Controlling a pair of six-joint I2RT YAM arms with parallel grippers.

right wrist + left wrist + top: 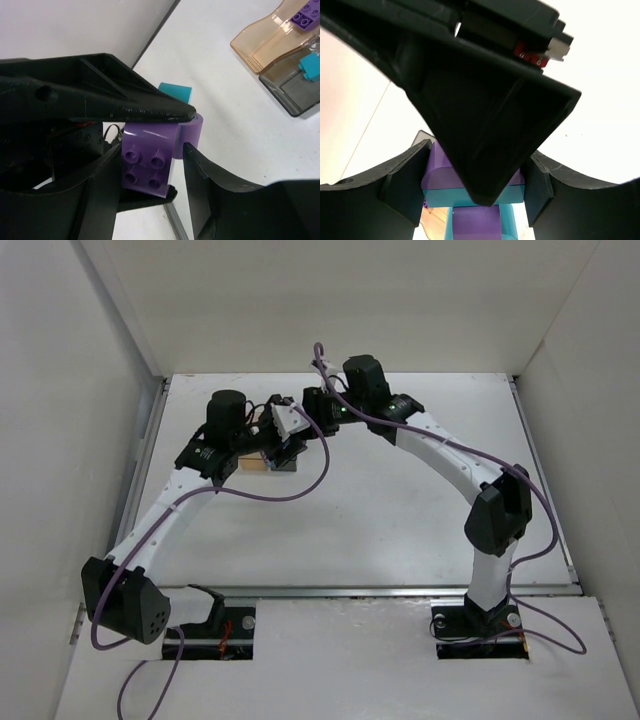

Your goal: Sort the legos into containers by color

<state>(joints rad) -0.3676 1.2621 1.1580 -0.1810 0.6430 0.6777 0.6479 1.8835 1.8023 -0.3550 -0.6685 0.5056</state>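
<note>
My left gripper (pixel 472 187) is shut on a stack of joined legos, purple (pixel 440 172) and teal (pixel 442 196), held in the air above the containers (pixel 268 466). My right gripper (pixel 150 170) is open around the stack's purple end brick (pixel 147 162); one finger touches it and the other stands a little apart. The two grippers meet at the back left in the top view (pixel 290 432). In the right wrist view the amber container (pixel 260 40) holds a purple lego (pixel 303 17). The adjoining grey container (pixel 290 95) holds a teal lego (pixel 312 67).
White walls close in the table (pixel 400 510) on the left, back and right. A metal rail (pixel 370 590) runs along its near edge. Purple cables loop over both arms.
</note>
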